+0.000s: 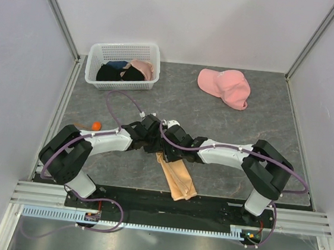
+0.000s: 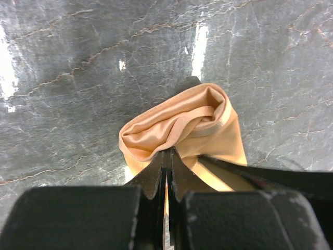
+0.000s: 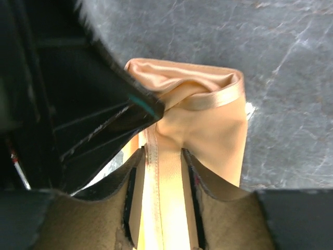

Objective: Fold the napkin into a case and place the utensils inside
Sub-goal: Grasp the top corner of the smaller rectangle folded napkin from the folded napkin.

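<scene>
Toward six o'clock from centre on the table, your left gripper pinches the folded napkin tight; your right gripper, jaws apart, straddles it. The spoon lies at nine o'clock.

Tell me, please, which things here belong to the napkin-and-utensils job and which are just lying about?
For the job: napkin; orange-bowled spoon.
Just lying about: pink cap; white basket; clothes inside it.
</scene>
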`<action>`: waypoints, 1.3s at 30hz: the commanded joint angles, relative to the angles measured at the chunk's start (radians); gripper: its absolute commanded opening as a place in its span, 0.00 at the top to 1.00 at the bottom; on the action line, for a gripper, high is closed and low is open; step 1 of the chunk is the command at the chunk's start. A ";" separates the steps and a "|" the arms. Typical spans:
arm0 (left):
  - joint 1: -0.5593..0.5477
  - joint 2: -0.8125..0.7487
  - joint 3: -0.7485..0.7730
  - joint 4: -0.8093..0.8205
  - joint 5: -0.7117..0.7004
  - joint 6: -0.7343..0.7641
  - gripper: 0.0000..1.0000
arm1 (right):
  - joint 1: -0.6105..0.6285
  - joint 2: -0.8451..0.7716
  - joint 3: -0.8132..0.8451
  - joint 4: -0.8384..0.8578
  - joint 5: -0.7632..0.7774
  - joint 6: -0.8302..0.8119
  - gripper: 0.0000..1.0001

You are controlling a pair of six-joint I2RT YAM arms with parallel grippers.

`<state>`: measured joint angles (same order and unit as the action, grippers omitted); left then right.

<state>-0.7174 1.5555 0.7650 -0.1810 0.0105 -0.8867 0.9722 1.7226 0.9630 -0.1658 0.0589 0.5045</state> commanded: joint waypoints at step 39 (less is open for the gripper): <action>0.001 -0.090 -0.084 0.133 0.042 -0.077 0.98 | 0.089 -0.115 -0.273 0.304 0.065 -0.139 0.56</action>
<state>-0.7193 1.5043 0.6922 -0.0891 0.0471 -0.9211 1.0306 1.5990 0.7074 0.1520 0.0559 0.3775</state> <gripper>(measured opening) 0.025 0.438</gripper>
